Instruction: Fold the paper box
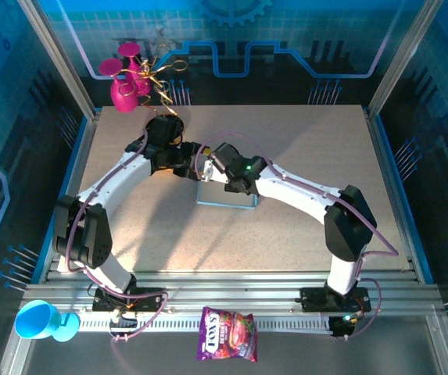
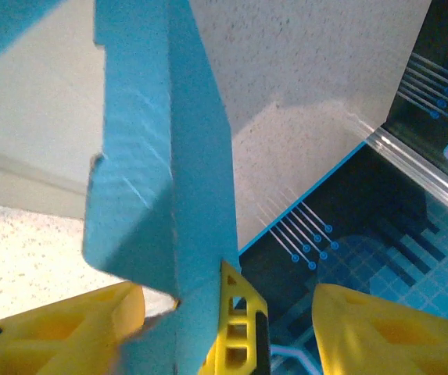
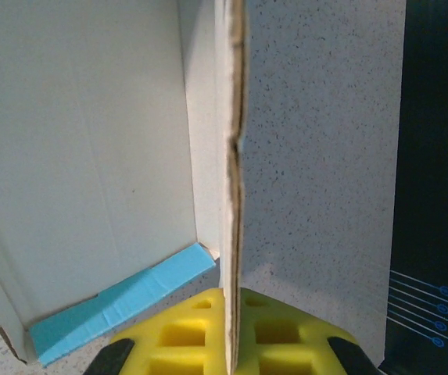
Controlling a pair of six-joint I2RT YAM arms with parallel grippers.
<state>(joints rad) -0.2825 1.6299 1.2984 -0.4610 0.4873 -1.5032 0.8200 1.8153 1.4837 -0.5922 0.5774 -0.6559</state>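
One box (image 1: 227,200) sits near the middle of the table (image 1: 317,148): the right gripper (image 3: 231,332) pinches its upright wall (image 3: 234,156) tight, while a blue flap (image 2: 161,156) stands between the fingers of the left gripper (image 2: 227,324) (whether gripped, cannot tell).

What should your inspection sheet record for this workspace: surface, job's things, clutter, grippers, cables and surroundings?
Surface: speckled beige table.
Job's things: box mid-table, partly folded, with walls standing.
Clutter: pink cups beyond the far left corner; blue cup and snack bag in front of the arm bases.
Grippers: left gripper open, with a blue box panel between its fingers; right gripper shut on the edge of a box wall.
Cables: purple cables run along both arms and loop at the bases.
Surroundings: metal frame, blue patterned walls.
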